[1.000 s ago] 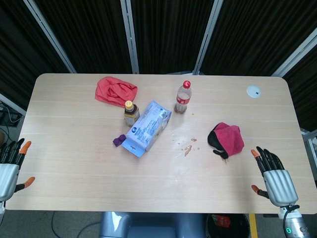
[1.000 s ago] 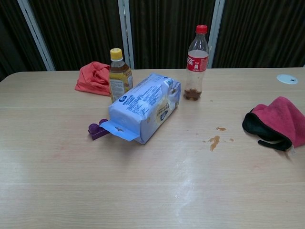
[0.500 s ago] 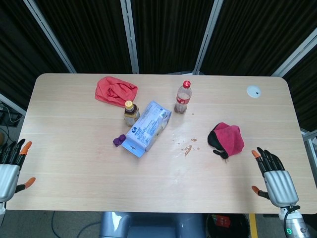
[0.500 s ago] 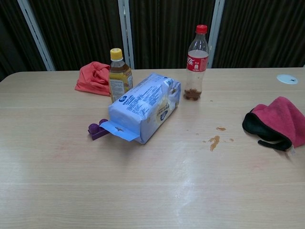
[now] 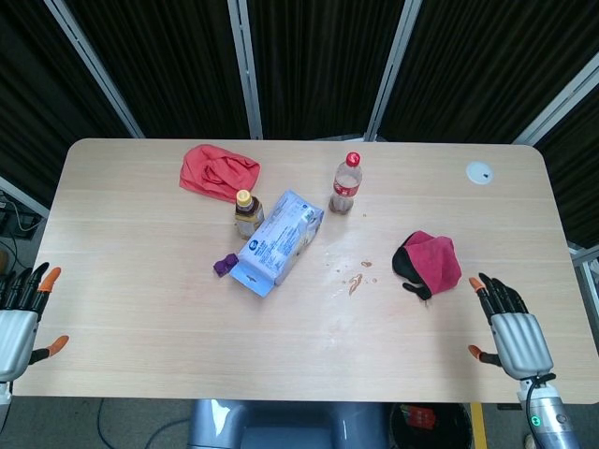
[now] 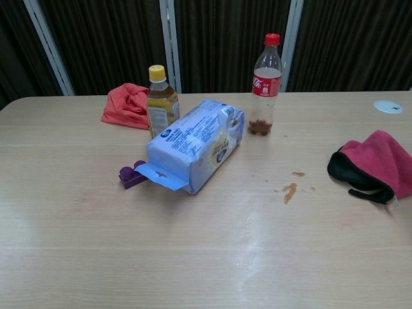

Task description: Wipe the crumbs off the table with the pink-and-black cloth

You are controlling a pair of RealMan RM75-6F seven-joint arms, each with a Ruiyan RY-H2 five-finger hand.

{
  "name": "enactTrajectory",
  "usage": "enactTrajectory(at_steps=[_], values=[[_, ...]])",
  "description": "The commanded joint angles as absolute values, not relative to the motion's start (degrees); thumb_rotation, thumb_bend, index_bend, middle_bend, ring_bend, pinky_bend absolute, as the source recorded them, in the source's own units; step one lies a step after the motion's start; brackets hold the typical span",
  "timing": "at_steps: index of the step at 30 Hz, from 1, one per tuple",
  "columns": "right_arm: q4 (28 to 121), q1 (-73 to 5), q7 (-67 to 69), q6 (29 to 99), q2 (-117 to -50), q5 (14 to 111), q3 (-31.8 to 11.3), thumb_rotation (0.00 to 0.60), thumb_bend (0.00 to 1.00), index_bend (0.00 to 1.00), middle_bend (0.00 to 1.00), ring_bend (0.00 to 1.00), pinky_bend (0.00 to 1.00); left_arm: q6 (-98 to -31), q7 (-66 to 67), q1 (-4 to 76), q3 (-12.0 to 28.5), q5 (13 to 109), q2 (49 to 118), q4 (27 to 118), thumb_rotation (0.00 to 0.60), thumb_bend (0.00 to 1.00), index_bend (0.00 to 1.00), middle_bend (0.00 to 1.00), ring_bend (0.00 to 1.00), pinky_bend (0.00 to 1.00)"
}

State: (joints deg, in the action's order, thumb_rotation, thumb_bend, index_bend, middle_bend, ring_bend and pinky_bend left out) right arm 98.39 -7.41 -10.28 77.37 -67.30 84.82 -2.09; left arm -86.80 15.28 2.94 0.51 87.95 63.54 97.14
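Right hand (image 5: 510, 329) spread near table edge (image 5: 281, 398), beside pink-and-black cloth (image 5: 429, 263).

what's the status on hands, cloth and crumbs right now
Both hands open: left hand, right hand. Pink-and-black cloth untouched by crumbs. Path clear.

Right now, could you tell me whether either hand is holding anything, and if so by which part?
Nothing is held. The left hand and right hand are both open near the table's front edge; the pink-and-black cloth lies untouched.
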Motion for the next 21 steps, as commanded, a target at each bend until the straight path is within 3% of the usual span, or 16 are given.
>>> enactTrajectory(at_steps=[1, 16, 21], values=[[98.4, -10.3, -13.0, 73.7, -70.6, 80.8, -4.5, 0.600, 0.00, 0.00, 0.00, 0.00, 0.11, -86.7, 15.3, 2.9, 0.4, 87.9, 63.6, 97.2, 0.600, 0.00, 0.00, 0.00, 0.00, 0.00], [85.4, -20.1, -23.1, 64.6, -83.5, 67.4, -11.2, 0.600, 0.00, 0.00, 0.00, 0.00, 0.11, -84.8, 13.5, 3.5, 0.7, 86.3, 63.3, 97.5, 0.600, 0.00, 0.00, 0.00, 0.00, 0.00], [79.6, -23.4, -24.3, 61.8, -86.1, 64.0, -13.0, 0.600, 0.00, 0.04, 0.00, 0.00, 0.11, -82.9, 13.0, 4.2, 0.9, 84.4, 63.3, 97.8, 0.600, 0.00, 0.00, 0.00, 0.00, 0.00]])
